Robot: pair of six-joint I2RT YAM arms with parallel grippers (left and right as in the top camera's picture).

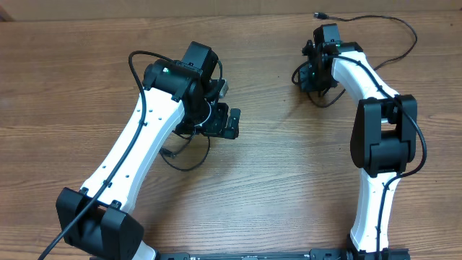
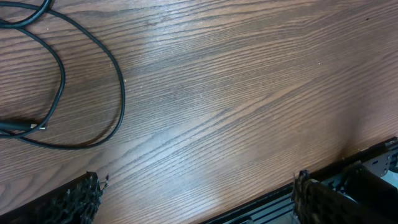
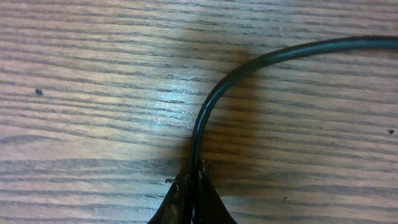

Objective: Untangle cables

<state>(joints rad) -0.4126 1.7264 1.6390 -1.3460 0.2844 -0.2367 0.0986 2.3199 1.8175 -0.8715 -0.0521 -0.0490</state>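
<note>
A wooden counter (image 1: 274, 180) holds thin black cables. Near its far right corner the right gripper (image 3: 194, 180) is pinched shut on one cable (image 3: 249, 62), where a small knot of cables (image 1: 307, 81) looks not yet undone. The left gripper (image 2: 199, 196) hangs wide open and holds nothing, beside a separate loose cable loop (image 2: 93, 81) toward the counter's left side. That loop appears already free. From above, the right arm (image 1: 379, 137) hides part of the knot.

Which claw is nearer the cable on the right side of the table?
Right. The right claw is shut on that cable. The left claw is open above bare table well off to the left, by a separate cable loop.
</note>
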